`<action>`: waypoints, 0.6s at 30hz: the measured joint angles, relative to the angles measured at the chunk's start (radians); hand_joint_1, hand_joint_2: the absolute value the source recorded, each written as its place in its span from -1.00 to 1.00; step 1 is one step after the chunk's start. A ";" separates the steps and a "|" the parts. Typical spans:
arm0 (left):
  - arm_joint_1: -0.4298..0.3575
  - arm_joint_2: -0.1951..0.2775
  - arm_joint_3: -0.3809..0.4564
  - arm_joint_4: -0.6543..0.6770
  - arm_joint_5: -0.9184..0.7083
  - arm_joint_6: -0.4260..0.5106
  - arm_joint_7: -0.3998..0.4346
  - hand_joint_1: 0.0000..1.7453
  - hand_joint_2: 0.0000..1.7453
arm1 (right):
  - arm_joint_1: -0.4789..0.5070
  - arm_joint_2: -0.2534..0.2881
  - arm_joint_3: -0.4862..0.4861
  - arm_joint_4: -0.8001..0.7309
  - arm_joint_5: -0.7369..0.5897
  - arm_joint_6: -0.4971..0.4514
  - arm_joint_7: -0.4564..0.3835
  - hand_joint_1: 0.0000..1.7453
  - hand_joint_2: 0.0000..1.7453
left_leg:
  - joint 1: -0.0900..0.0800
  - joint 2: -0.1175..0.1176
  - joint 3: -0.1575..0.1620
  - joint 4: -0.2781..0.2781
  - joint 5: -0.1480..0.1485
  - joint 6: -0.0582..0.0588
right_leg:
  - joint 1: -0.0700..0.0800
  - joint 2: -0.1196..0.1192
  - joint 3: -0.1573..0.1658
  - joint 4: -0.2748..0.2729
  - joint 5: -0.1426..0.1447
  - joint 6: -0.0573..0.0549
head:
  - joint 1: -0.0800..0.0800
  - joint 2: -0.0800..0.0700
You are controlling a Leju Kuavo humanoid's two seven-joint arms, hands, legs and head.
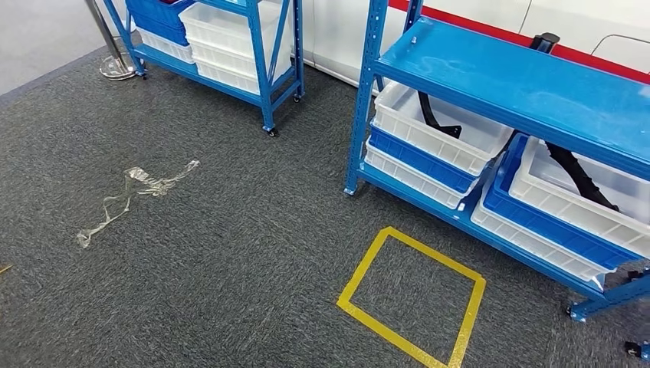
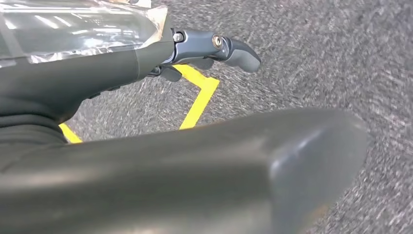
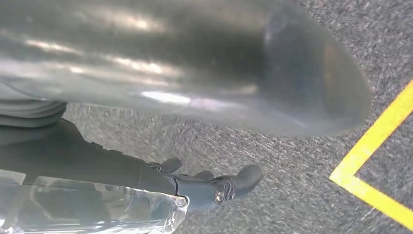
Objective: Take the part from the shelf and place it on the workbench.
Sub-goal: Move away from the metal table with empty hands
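A black curved part [image 1: 437,116] lies in a white bin [image 1: 406,123] on the bottom level of the blue shelf [image 1: 521,84] to my right front. A second black part [image 1: 579,175] lies in the neighbouring white bin [image 1: 613,201]. My left hand [image 2: 160,161] hangs over grey carpet, its dark fingers [image 2: 236,49] stretched out with nothing in them. My right hand [image 3: 170,73] hangs likewise, its fingers [image 3: 236,181] extended and holding nothing.
A yellow taped square [image 1: 414,295] marks the carpet in front of the shelf; its line [image 2: 199,97] runs under my left hand and beyond the fingertips of my right. Clear tape scraps [image 1: 130,192] lie at the left. A second blue shelf [image 1: 264,46] with bins and a stanchion base [image 1: 115,67] stand at the back left.
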 joint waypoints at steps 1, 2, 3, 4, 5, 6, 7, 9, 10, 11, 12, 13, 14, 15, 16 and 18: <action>0.001 0.000 0.000 0.000 0.000 0.000 0.000 -1.00 -1.00 | -0.002 0.000 0.000 0.000 0.000 0.000 0.000 -1.00 -1.00 | -0.001 0.013 -0.001 0.000 -0.001 0.002 | 0.000 -0.008 -0.033 0.067 -0.027 -0.002 | 0.002 0.000; 0.001 0.000 0.000 0.000 0.000 0.000 0.000 -1.00 -1.00 | -0.001 0.000 0.000 0.000 0.000 0.000 0.000 -1.00 -1.00 | -0.002 0.025 -0.002 0.000 -0.001 0.002 | -0.001 -0.012 -0.059 0.121 -0.045 -0.001 | 0.003 0.000; 0.002 0.000 0.000 0.000 0.000 0.000 0.000 -1.00 -1.00 | 0.000 0.000 0.000 0.000 0.000 0.000 0.000 -1.00 -1.00 | -0.003 0.037 -0.002 0.000 -0.002 0.002 | -0.002 -0.015 -0.071 0.146 -0.050 0.004 | 0.003 0.000; 0.001 0.000 0.000 0.000 0.000 0.000 0.000 -1.00 -1.00 | 0.002 0.000 0.000 0.000 0.000 0.000 0.000 -1.00 -1.00 | -0.003 0.048 -0.001 0.000 -0.004 0.001 | -0.003 -0.019 -0.062 0.131 -0.040 0.012 | 0.003 0.000; 0.001 -0.001 0.000 0.000 0.000 0.000 0.000 -1.00 -1.00 | 0.003 -0.001 0.000 0.000 0.000 0.000 0.000 -1.00 -1.00 | -0.002 0.060 0.001 0.001 -0.006 -0.002 | -0.005 -0.030 -0.029 0.071 -0.016 0.022 | 0.003 0.000; 0.001 -0.001 0.000 0.000 0.000 0.000 0.000 -1.00 -1.00 | 0.003 -0.001 -0.001 0.000 0.000 0.000 0.000 -1.00 -1.00 | -0.003 0.070 0.005 0.001 -0.009 -0.006 | -0.006 -0.055 0.014 -0.009 0.011 0.028 | 0.004 0.000; 0.001 -0.001 0.000 0.000 0.000 0.000 0.000 -1.00 -1.00 | 0.002 -0.001 -0.001 0.000 0.000 0.000 0.000 -1.00 -1.00 | -0.006 0.079 0.009 0.001 -0.013 -0.012 | -0.004 -0.079 0.052 -0.077 0.034 0.029 | 0.005 0.000; 0.000 -0.001 0.000 0.000 0.000 0.000 0.000 -1.00 -1.00 | -0.001 0.000 -0.001 0.000 0.000 0.000 0.000 -1.00 -1.00 | -0.012 0.097 0.018 0.001 -0.022 -0.025 | 0.002 -0.106 0.087 -0.138 0.054 0.019 | 0.002 0.000; -0.001 -0.001 0.000 0.000 0.000 0.000 0.000 -1.00 -1.00 | -0.001 0.000 -0.001 0.000 0.000 0.000 0.000 -1.00 -1.00 | -0.013 0.107 0.024 -0.001 -0.025 -0.031 | 0.006 -0.097 0.085 -0.137 0.056 0.012 | 0.001 0.000; -0.002 -0.001 0.000 0.000 0.000 0.000 0.000 -1.00 -1.00 | -0.001 0.000 -0.001 0.000 0.000 0.000 0.000 -1.00 -1.00 | -0.011 0.113 0.029 -0.003 -0.028 -0.036 | 0.001 -0.083 0.085 -0.139 0.057 0.004 | -0.001 0.000; -0.004 -0.002 0.000 0.000 0.000 0.000 0.000 -1.00 -1.00 | 0.000 0.000 -0.001 0.000 0.000 0.000 0.000 -1.00 -1.00 | -0.009 0.105 0.031 0.003 -0.035 -0.042 | -0.003 -0.071 0.086 -0.141 0.058 -0.003 | -0.002 0.000; -0.006 -0.002 0.000 0.000 0.000 0.000 0.000 -1.00 -1.00 | 0.000 -0.001 -0.001 0.000 0.000 0.000 0.000 -1.00 -1.00 | -0.005 0.085 0.025 0.024 -0.053 -0.047 | -0.007 -0.059 0.088 -0.144 0.059 -0.012 | -0.005 0.000; -0.005 -0.002 0.000 0.000 0.000 0.000 0.000 -1.00 -1.00 | -0.001 -0.001 -0.001 0.000 0.000 -0.001 0.000 -1.00 -1.00 | -0.003 0.055 -0.001 0.082 -0.087 -0.050 | -0.012 -0.045 0.092 -0.146 0.060 -0.020 | -0.008 0.000; -0.004 -0.002 0.000 0.000 0.000 0.000 0.000 -1.00 -1.00 | -0.002 0.000 -0.002 0.000 0.001 -0.001 0.000 -1.00 -1.00 | -0.002 0.025 -0.032 0.149 -0.122 -0.052 | -0.011 -0.032 0.093 -0.145 0.060 -0.026 | -0.011 0.000; -0.002 -0.002 0.000 0.000 0.000 0.000 0.000 -1.00 -1.00 | -0.003 0.001 -0.002 0.000 0.002 -0.001 0.000 -1.00 -1.00 | -0.001 0.007 -0.068 0.220 -0.154 -0.053 | -0.010 -0.019 0.093 -0.145 0.060 -0.029 | -0.013 0.000; 0.001 -0.001 0.000 0.000 0.001 0.000 0.000 -1.00 -1.00 | -0.002 0.002 -0.002 0.000 0.004 -0.001 0.001 -1.00 -1.00 | -0.001 -0.003 -0.109 0.283 -0.159 -0.052 | -0.008 0.009 0.095 -0.145 0.060 -0.030 | -0.013 0.000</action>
